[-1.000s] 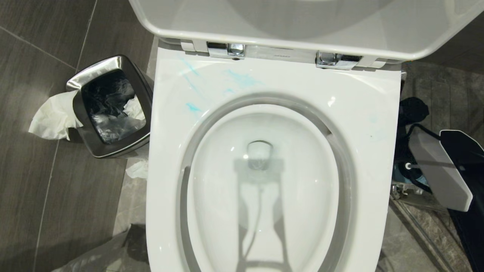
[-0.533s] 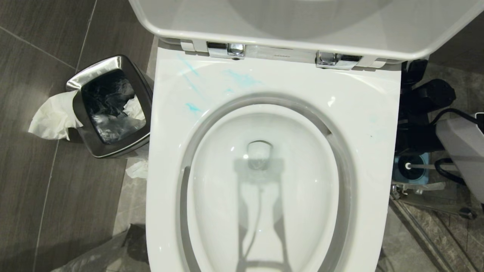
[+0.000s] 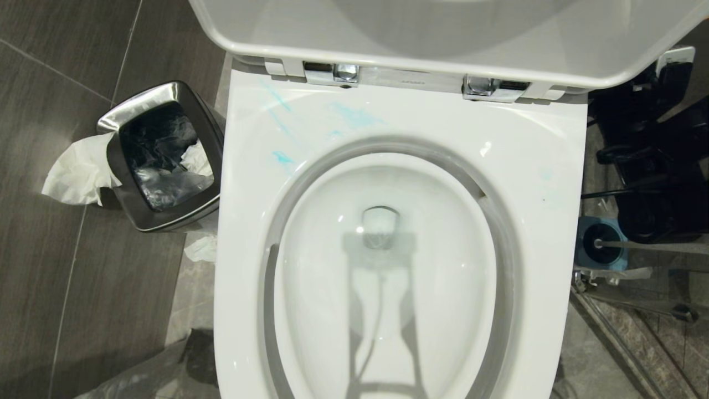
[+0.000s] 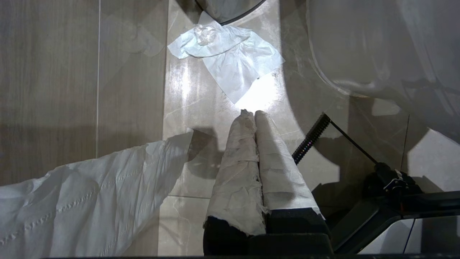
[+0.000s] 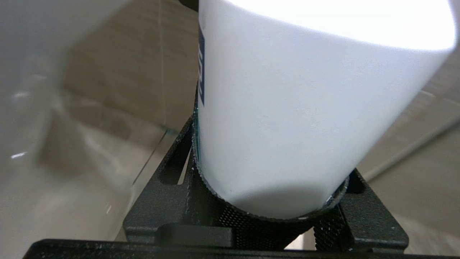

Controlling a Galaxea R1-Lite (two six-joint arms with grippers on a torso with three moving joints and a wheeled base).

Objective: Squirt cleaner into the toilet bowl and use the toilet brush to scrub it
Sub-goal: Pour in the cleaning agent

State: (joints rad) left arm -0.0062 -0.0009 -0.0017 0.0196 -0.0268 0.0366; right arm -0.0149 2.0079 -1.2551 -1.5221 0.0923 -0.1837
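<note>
Bottle [image 5: 287,118] sits tight in your right gripper [image 5: 266,201] and has swung back beside the toilet bowl [image 3: 532,155], so setting it down comes next; left gripper [image 4: 256,118] stays closed, empty.

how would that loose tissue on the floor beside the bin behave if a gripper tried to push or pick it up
The tissue lies crumpled and thin on the floor, so it is probably very light and floppy. Pushed, it would likely bunch or slide rather than hold shape. Pinched, it should lift easily but might tear if damp, which cannot be told.
</note>
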